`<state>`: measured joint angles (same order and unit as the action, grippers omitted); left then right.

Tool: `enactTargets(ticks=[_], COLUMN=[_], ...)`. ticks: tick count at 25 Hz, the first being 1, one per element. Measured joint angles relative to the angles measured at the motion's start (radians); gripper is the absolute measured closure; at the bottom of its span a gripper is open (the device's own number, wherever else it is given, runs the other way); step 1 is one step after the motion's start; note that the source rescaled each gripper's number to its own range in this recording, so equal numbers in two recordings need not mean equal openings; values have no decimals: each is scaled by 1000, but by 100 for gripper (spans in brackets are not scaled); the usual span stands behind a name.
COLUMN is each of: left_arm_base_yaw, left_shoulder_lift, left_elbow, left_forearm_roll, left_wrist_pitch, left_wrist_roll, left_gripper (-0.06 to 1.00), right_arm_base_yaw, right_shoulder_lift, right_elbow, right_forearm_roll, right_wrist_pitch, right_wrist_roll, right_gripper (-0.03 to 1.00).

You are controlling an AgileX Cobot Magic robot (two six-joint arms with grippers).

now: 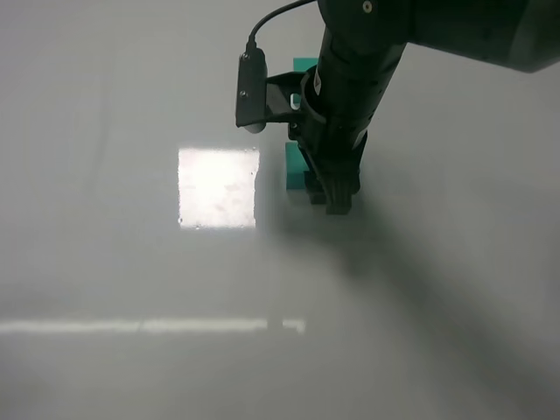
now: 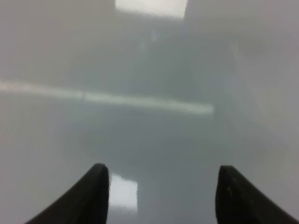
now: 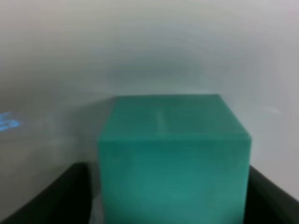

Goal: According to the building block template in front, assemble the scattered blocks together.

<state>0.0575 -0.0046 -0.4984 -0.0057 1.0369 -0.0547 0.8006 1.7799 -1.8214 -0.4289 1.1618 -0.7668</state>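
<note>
- Our right gripper [image 1: 337, 199] stands low over the table [image 1: 105, 105], near the far middle, with a sea-green block [image 3: 173, 158] sitting between its two fingers.
- In the right wrist view a thin gap shows on the left side between the block and the dark finger [image 3: 51, 196], so we judge the jaws released around the cube, not clamped on it.
- In the high view, the green block [image 1: 296, 168] peeks out just left of the gripper; a second scrap of green [image 1: 304, 65] shows behind the arm, probably the template, but we cannot tell its shape from here.
- We cannot see any blue cube; the arm hides whatever lies to the right of the green one.
- Our left gripper [image 2: 161, 186] hangs over bare table, jaws apart and holding nothing.
- To finish this step well, we lift the right gripper straight up, so neither finger drags the block sideways or tips it.
- We clear the block's top before swinging away.
- Then we check from above that the green face sits flush against its partner, matching the template's order of colours.
</note>
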Motion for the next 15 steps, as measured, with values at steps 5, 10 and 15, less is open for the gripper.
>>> enactTargets(ticks=[5,10,15], left_arm_base_yaw=[0,0,0], left_shoulder_lift=[0,0,0], left_elbow=[0,0,0], left_forearm_roll=[6,0,6], left_wrist_pitch=[0,0,0], left_wrist_roll=[0,0,0], left_gripper=[68,68,68], right_arm_base_yaw=[0,1,20], right_shoulder_lift=[-4,-64,-166], right_elbow=[0,0,0], right_forearm_roll=[0,1,52], right_wrist_pitch=[1,4,12], right_wrist_roll=[1,1,4], right_gripper=[28,28,28])
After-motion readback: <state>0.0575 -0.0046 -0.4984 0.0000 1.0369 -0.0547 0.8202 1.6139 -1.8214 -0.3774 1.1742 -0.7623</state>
